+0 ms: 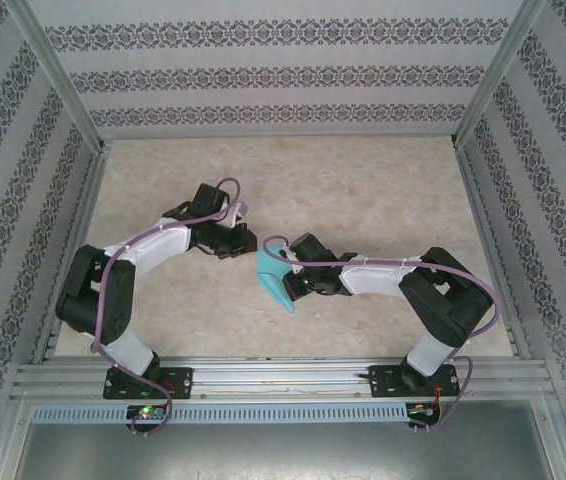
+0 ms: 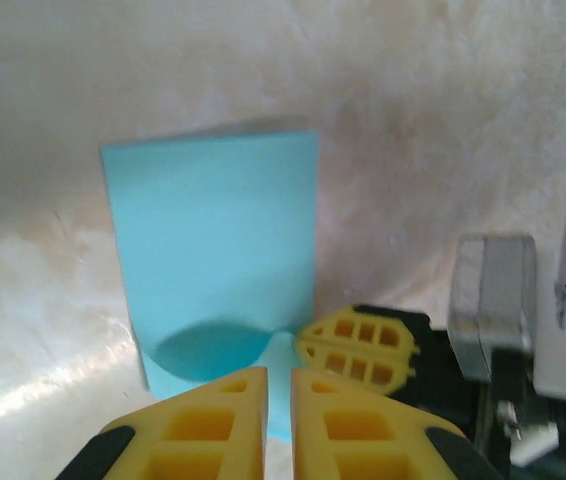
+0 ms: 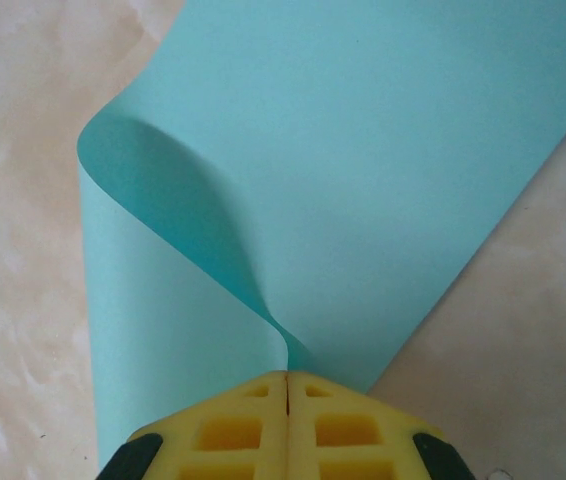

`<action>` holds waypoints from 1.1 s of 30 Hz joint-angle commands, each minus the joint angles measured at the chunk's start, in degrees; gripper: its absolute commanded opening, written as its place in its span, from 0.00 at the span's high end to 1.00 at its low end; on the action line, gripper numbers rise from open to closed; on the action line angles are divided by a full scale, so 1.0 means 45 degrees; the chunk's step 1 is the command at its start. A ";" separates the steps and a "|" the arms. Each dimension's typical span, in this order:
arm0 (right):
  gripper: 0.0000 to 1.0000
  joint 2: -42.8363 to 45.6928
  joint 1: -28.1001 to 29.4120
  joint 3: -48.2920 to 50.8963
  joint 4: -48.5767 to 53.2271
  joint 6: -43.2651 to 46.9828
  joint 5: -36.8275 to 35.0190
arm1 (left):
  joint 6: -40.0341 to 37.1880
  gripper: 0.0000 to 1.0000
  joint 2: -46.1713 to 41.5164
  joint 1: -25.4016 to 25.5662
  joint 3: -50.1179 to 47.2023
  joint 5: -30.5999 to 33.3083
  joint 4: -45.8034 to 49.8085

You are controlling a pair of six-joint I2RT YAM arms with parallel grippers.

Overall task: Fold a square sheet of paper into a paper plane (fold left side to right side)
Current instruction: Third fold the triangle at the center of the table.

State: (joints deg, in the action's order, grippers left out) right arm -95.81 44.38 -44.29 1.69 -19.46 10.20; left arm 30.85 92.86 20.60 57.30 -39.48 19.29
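The right gripper (image 3: 286,378) is clamped tight on one edge of the paper (image 3: 363,180). The sheet lies partly on the table (image 1: 363,190), near its middle, with one side curled up and over in a loose, uncreased loop. Just beyond, the left gripper (image 2: 279,375) hovers at the sheet's edge, its jaws a narrow slit apart and gripping nothing that I can see.

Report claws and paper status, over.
Right claw shut on the square sheet of paper, curled over. Left claw nearly closed beside it, grip unclear. Nothing blocking.
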 commanded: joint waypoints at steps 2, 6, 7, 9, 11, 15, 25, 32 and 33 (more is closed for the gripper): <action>1.00 -0.0310 -0.0125 0.0478 0.0483 0.0396 0.0541 | 0.0792 0.88 -0.0512 0.0127 -0.1520 -0.1777 -0.1724; 1.00 -0.0383 -0.0211 0.0449 0.0578 0.0532 0.0567 | 0.1665 0.88 -0.0453 0.0623 -0.2340 -0.2423 -0.2933; 1.00 -0.0398 -0.0214 0.0430 0.0586 0.0536 0.0547 | 0.1928 0.89 -0.0342 0.0770 -0.2462 -0.2548 -0.3337; 1.00 -0.0464 -0.0214 0.0412 0.0603 0.0519 0.0527 | 0.2430 0.89 -0.0079 0.0979 -0.2595 -0.2708 -0.4066; 1.00 -0.0515 -0.0211 0.0409 0.0600 0.0502 0.0556 | 0.2701 0.89 0.0204 0.1178 -0.2589 -0.2703 -0.4467; 1.00 -0.0545 -0.0214 0.0400 0.0621 0.0479 0.0536 | 0.2712 0.89 0.0902 0.1561 -0.2154 -0.2587 -0.4354; 1.00 -0.0602 -0.0214 0.0364 0.0688 0.0477 0.0508 | 0.2422 0.89 0.1744 0.1811 -0.1683 -0.2242 -0.3869; 1.00 -0.0682 -0.0214 0.0346 0.0737 0.0478 0.0447 | 0.2335 0.89 0.2209 0.1887 -0.1525 -0.2266 -0.3777; 1.00 -0.0681 -0.0214 0.0332 0.0771 0.0478 0.0431 | 0.2311 0.89 0.2250 0.1887 -0.1522 -0.2226 -0.3721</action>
State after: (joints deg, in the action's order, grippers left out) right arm -96.16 43.59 -43.99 0.80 -18.02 12.14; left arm 42.09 102.02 28.18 49.15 -49.43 2.31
